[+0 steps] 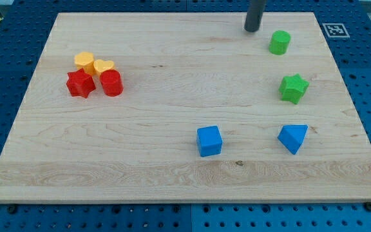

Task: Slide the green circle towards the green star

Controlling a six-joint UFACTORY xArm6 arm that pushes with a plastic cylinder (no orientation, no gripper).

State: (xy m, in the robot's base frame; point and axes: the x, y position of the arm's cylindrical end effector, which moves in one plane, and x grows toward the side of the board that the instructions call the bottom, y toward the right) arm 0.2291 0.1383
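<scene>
The green circle [279,42] sits near the view's top right on the wooden board [140,161]. The green star [294,88] lies below it, slightly to the right, with a gap between them. My tip [252,29] is a dark rod end at the view's top, just left of and slightly above the green circle, not touching it.
A blue cube [209,141] and a blue triangular block [293,138] lie in the lower right part. At the left a cluster holds a red star [80,84], a red cylinder [111,83], a yellow hexagon [84,61] and a yellow heart [104,66].
</scene>
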